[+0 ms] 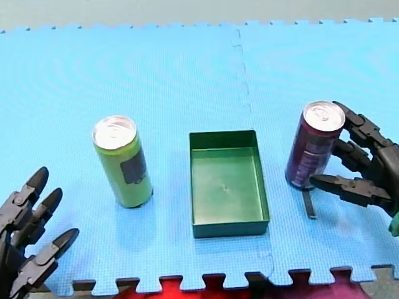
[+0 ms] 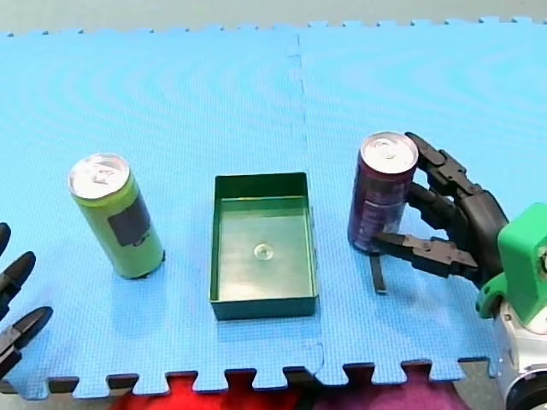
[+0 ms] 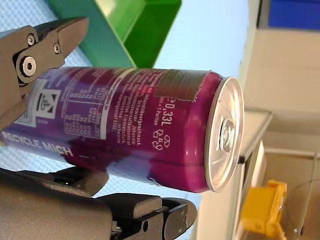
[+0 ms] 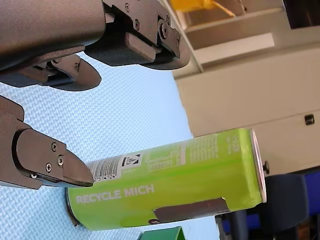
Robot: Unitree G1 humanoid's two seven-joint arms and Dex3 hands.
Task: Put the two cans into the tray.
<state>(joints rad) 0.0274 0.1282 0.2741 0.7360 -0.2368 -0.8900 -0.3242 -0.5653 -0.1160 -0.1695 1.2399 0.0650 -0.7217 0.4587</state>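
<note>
Here: open fingers (image 1: pixel 349 187) of right hand (image 1: pixel 369 163) round upright purple metal can (image 1: pixel 313 146) beside green rectangular tray (image 1: pixel 229 229); empty left hand (image 1: pixel 28 243) at near-left corner of blue foam mat (image 1: pixel 156 75).

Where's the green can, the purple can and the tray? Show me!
green can (image 1: pixel 124 165): first head view, on its side wall.
purple can (image 2: pixel 379 201): second head view, on its label; right hand (image 2: pixel 466 222) is open round it.
tray (image 1: pixel 229 228): first head view, on its near wall.
left hand (image 1: pixel 19 233): open, first head view, lower left, on its middle.
</note>
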